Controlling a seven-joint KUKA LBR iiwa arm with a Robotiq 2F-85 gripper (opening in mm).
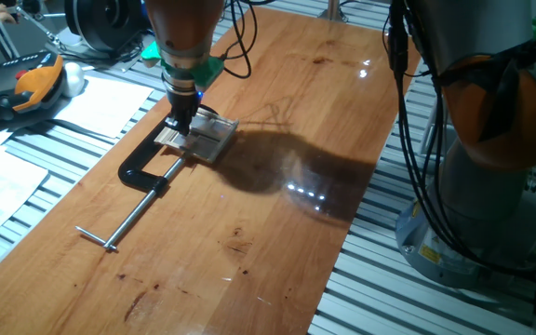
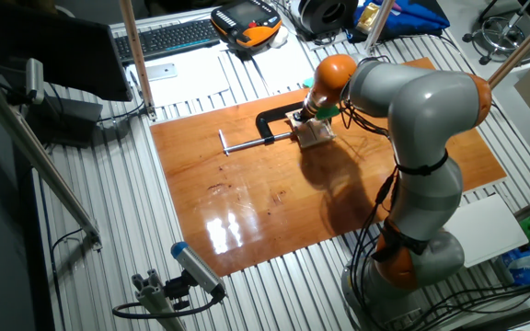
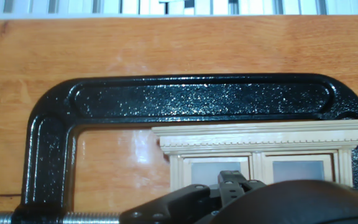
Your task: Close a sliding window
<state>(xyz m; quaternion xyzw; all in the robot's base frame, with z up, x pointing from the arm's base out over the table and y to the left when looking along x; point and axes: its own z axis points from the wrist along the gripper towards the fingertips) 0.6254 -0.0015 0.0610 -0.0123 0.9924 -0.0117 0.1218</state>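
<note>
1. A wooden table (image 1: 277,233) filled one fixed view, with a slatted metal bench (image 1: 26,200) around it.
2. The window (image 1: 203,138), a small pale wood frame, lay flat on the table at about 10 o'clock from the table's middle in that view.
3. A black clamp (image 1: 147,167) held the window, its C-shaped body wrapping the window's near-left side.
4. The clamp's steel screw bar (image 1: 128,219) ran from the clamp toward 7 o'clock, ending in a short crossbar.
5. The gripper (image 1: 182,121) pointed straight down over the window's left part, its tip at or just above the frame; contact could not be told.
6. The claw's fingers were together.
7. In the hand view the window (image 3: 260,149) showed two panes side by side under a moulded top rail, sitting inside the clamp's arch (image 3: 197,99).
8. A dark part of the gripper (image 3: 229,199) covered the window's lower edge at 6 o'clock in that view.
9. In the other fixed view the grey and orange arm (image 2: 412,110) reached from 5 o'clock toward the window (image 2: 316,134), with the clamp (image 2: 274,119) at the window's 9 o'clock.
10. A keyboard (image 2: 168,39) lay on the bench at 11 o'clock in that view.
</note>
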